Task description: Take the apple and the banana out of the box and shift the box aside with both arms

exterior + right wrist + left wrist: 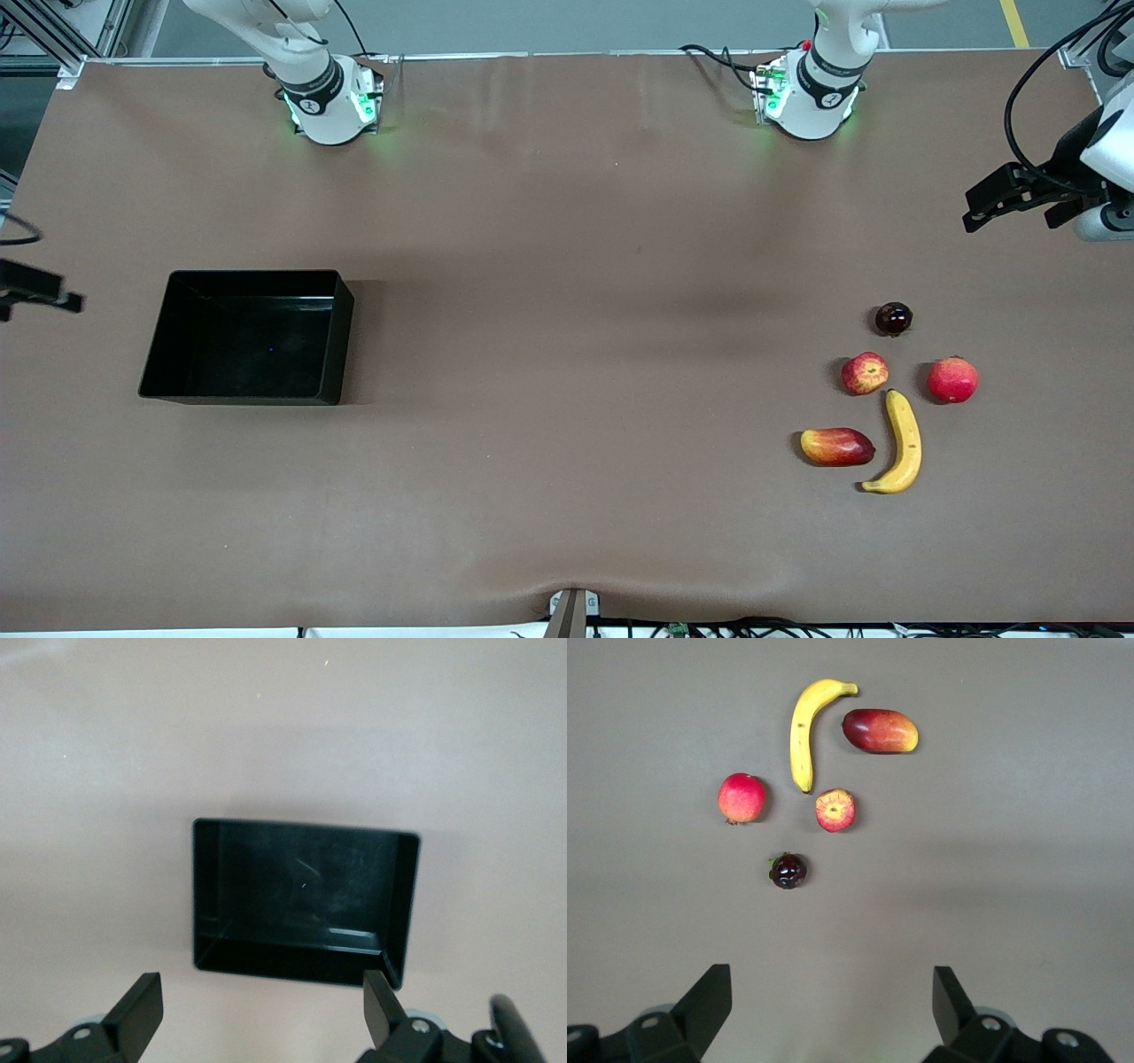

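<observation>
The yellow banana [904, 440] and the small streaked apple [865, 373] lie on the brown table toward the left arm's end. Both also show in the left wrist view, the banana [804, 731] and the apple [834, 810]. The empty black box [248, 341] sits toward the right arm's end and shows in the right wrist view [306, 895]. My left gripper [1010, 213] [831, 1001] is open and empty, up over the table's edge at the left arm's end. My right gripper [53, 292] [261, 1005] is open and empty, up over the table's edge beside the box.
A red-yellow mango [836, 446] lies beside the banana. A pinkish-red round fruit [952, 379] lies beside the apple. A small dark round fruit [893, 318] lies farther from the front camera than the apple. The arm bases [328, 102] [811, 97] stand at the table's back edge.
</observation>
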